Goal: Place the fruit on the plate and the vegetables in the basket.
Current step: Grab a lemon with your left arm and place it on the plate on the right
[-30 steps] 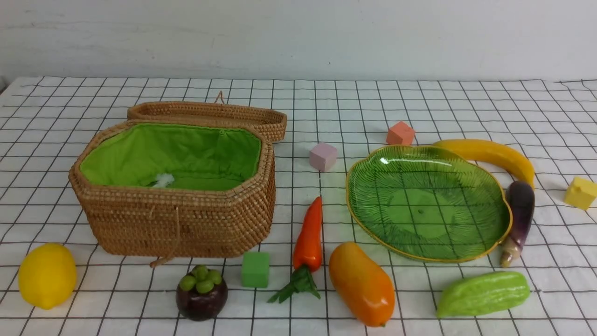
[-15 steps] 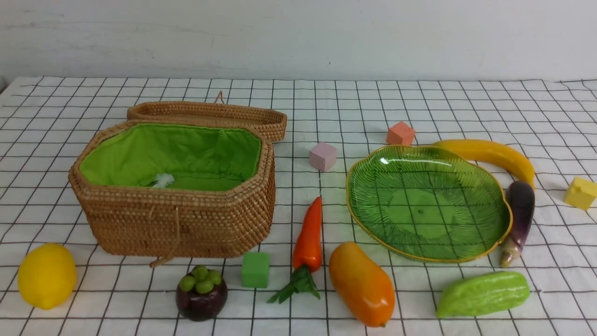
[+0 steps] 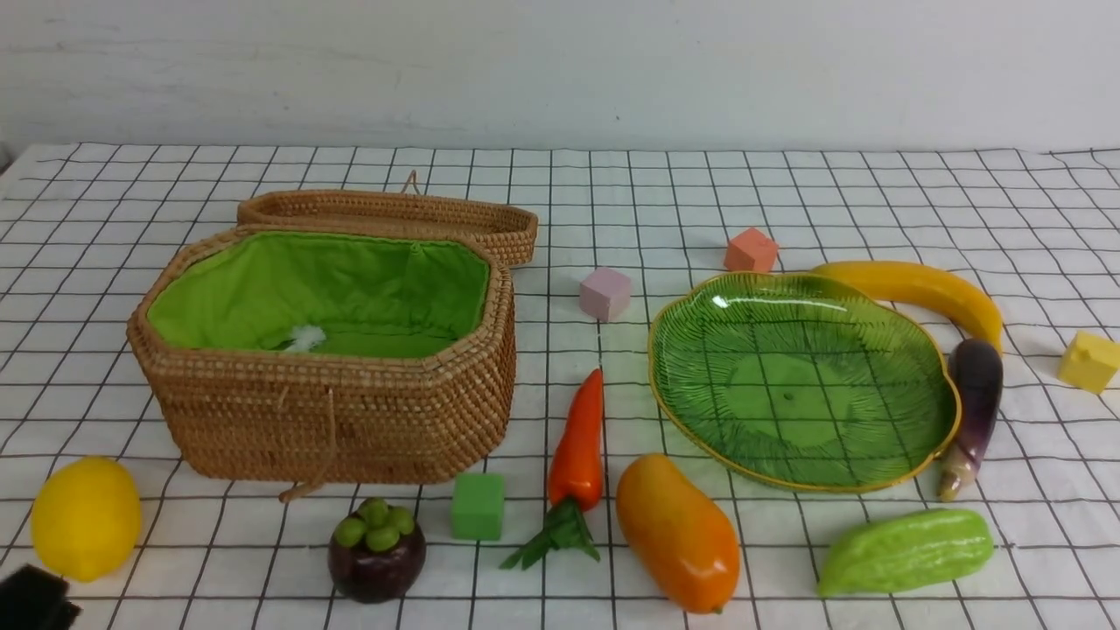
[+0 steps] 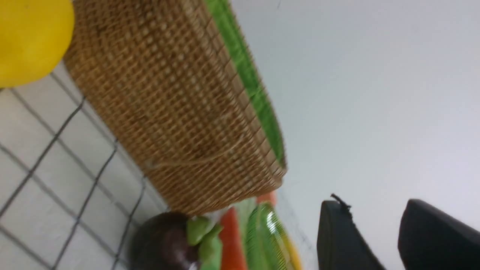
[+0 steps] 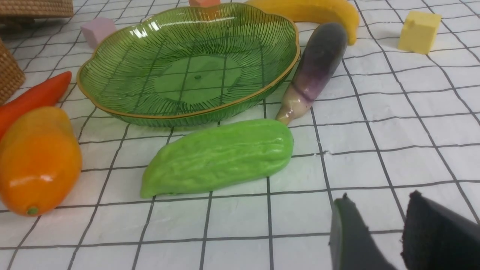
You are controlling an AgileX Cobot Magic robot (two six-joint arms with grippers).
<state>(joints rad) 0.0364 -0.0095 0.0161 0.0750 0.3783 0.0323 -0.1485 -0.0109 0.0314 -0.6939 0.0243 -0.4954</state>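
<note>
The smooth yellow toy lemon (image 3: 86,518) lies near-left on the checked tabletop (image 3: 787,192), beside the tan wicker green-lined basket (image 3: 332,420). It is probably light, rigid and slippery, so grip across its widest middle. The left pincer (image 4: 375,213) and right pincer (image 5: 378,204) both stand partly open and empty.

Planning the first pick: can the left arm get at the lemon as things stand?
Probably yes. The left gripper is close beside the lemon, jaws apart and empty. The lemon lies clear of the basket, with nothing over it.
</note>
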